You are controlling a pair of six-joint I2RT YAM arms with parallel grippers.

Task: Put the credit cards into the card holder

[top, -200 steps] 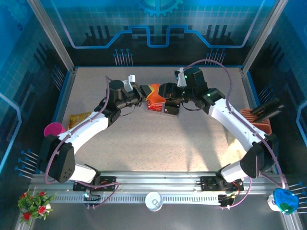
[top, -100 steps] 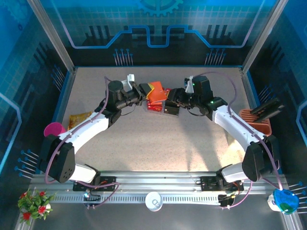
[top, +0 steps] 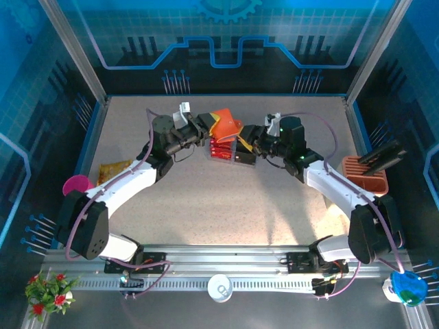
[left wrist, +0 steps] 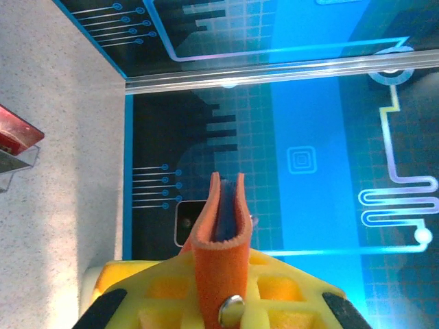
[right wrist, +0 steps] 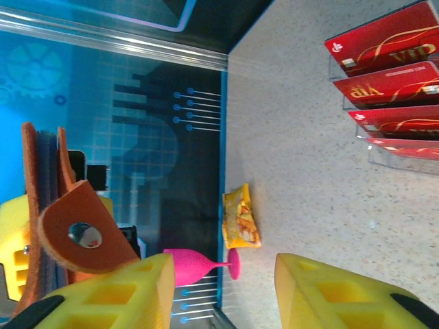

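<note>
Card holder (left wrist: 221,226) pinched in left gripper (left wrist: 219,291) | right gripper (right wrist: 223,288) spread | right wrist: credit cards (right wrist: 387,75)

The card holder (left wrist: 219,253) looks like matt orange leather with a shiny metal snap (left wrist: 231,312). The red cards (right wrist: 384,38) are glossy plastic, standing in a clear plastic tray (right wrist: 398,164). The worktop (right wrist: 295,137) is matt, speckled and grainy.

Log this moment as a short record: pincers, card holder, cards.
left pincer: shut on the card holder, held up off the table
right pincer: open, empty, close beside the card holder
card holder: orange, edges slightly parted, snap tab loose
credit cards: red, standing in rows in the clear tray on the table
</note>
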